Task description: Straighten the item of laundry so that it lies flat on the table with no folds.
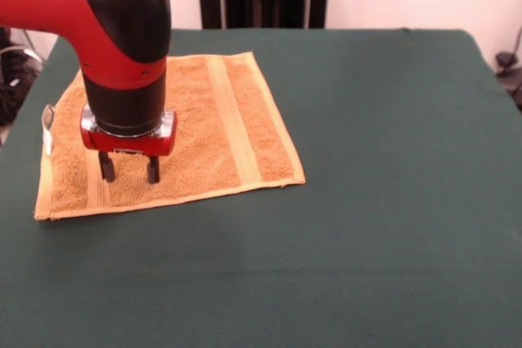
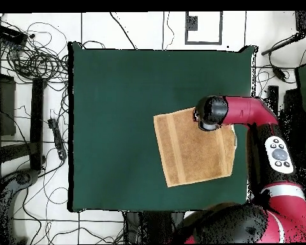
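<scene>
— Where's the towel (image 1: 175,132) sitting?

— Spread out flat on the green table (image 1: 383,201), over toward its nine o'clock edge as I face the robot.

— And the gripper (image 1: 130,170)?

— Straight above the towel's seven o'clock corner area, pointing down. Its two fingers (image 1: 107,166) stand wide apart, tips at the terry, nothing pinched between them. A white tag (image 1: 47,117) sticks out at nine o'clock.

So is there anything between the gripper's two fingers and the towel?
Nothing. In the front view the open gripper has its fingertips down at the flat towel, with only bare towel showing between them.
</scene>
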{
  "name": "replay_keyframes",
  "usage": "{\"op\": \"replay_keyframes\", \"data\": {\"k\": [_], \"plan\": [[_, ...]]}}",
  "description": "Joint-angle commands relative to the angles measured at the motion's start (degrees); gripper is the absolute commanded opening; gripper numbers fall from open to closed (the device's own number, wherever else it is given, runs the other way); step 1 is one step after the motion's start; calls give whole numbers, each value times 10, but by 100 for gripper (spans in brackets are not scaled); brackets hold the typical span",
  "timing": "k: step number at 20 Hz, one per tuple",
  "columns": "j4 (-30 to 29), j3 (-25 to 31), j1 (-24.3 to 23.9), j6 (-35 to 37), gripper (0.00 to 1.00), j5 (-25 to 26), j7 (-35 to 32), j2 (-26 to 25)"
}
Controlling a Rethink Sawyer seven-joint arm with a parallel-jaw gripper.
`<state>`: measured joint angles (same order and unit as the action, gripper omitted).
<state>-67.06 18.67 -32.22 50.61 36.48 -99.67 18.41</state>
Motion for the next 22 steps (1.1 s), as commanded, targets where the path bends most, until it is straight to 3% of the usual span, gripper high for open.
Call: {"op": "replay_keyframes", "data": {"k": [1, 8, 18, 22], "plan": [[50, 44, 45, -25, 100, 5, 46, -108], [83, 54, 46, -29, 100, 2, 44, -138], [54, 50, 42, -40, 100, 0, 40, -121], [-10, 35, 41, -20, 100, -12, 20, -57]]}}
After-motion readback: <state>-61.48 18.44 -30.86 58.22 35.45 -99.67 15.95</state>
